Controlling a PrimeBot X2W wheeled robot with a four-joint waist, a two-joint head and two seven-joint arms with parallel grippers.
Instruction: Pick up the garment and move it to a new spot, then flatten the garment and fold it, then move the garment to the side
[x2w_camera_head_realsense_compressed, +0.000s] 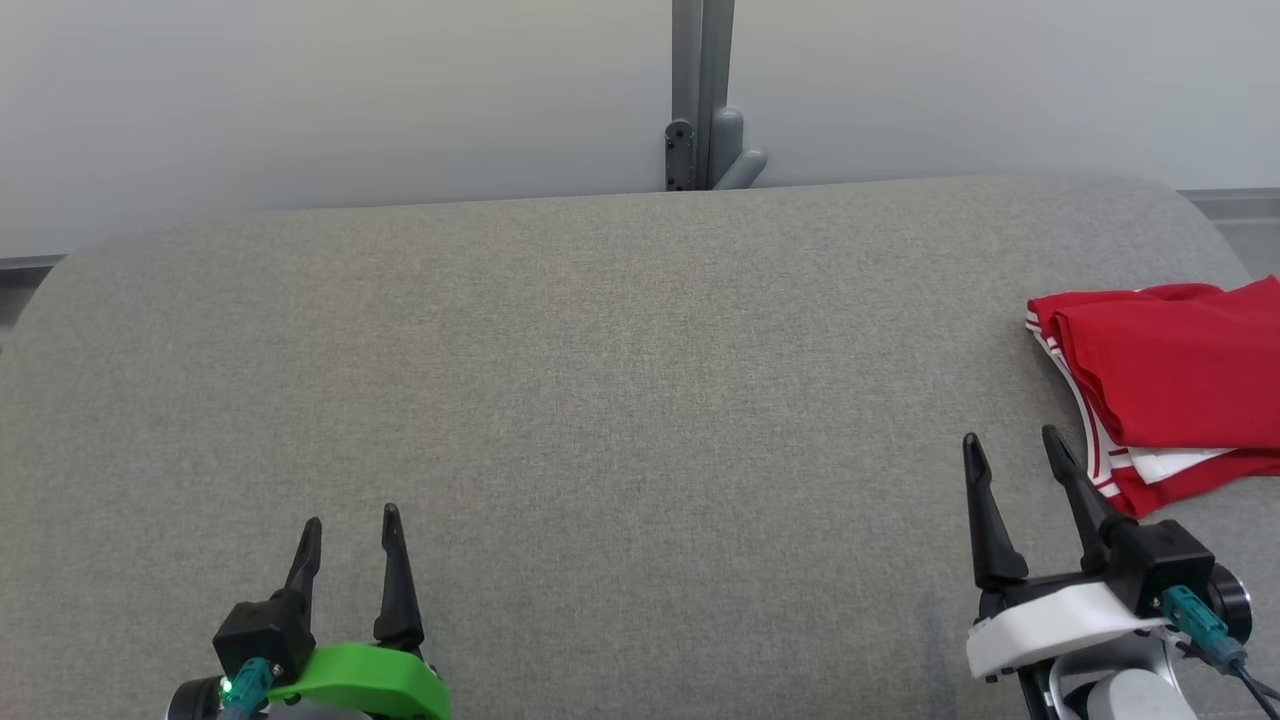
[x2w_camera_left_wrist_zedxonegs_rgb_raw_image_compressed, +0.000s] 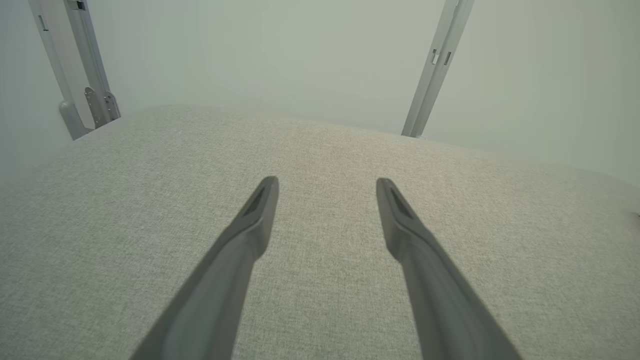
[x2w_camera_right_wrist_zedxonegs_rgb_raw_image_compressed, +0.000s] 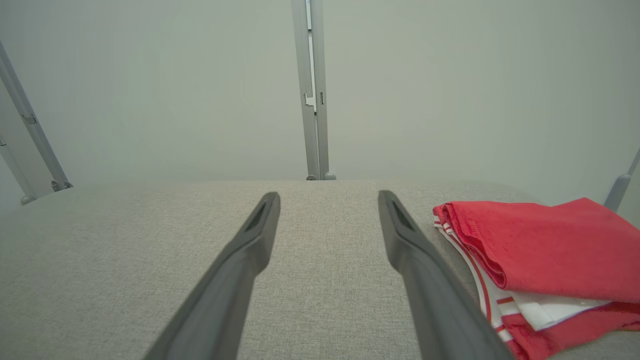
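Note:
The garment (x2w_camera_head_realsense_compressed: 1170, 380) is red with white stripes and a white patch, folded into a flat stack at the right edge of the grey padded table (x2w_camera_head_realsense_compressed: 620, 400). In the right wrist view the garment (x2w_camera_right_wrist_zedxonegs_rgb_raw_image_compressed: 550, 255) lies just right of my right finger, apart from it. My right gripper (x2w_camera_head_realsense_compressed: 1015, 450) stands open and empty at the lower right, just left of the garment's near corner. Open and empty too, my left gripper (x2w_camera_head_realsense_compressed: 350, 525) rests at the lower left, far from the garment. In the left wrist view my left gripper (x2w_camera_left_wrist_zedxonegs_rgb_raw_image_compressed: 327, 182) hovers over bare grey cloth.
A grey metal post with a bracket (x2w_camera_head_realsense_compressed: 702, 95) rises behind the table's far edge against a pale wall. Slanted metal struts (x2w_camera_left_wrist_zedxonegs_rgb_raw_image_compressed: 435, 65) show in the wrist views. The table's far corners are rounded, and the garment reaches its right edge.

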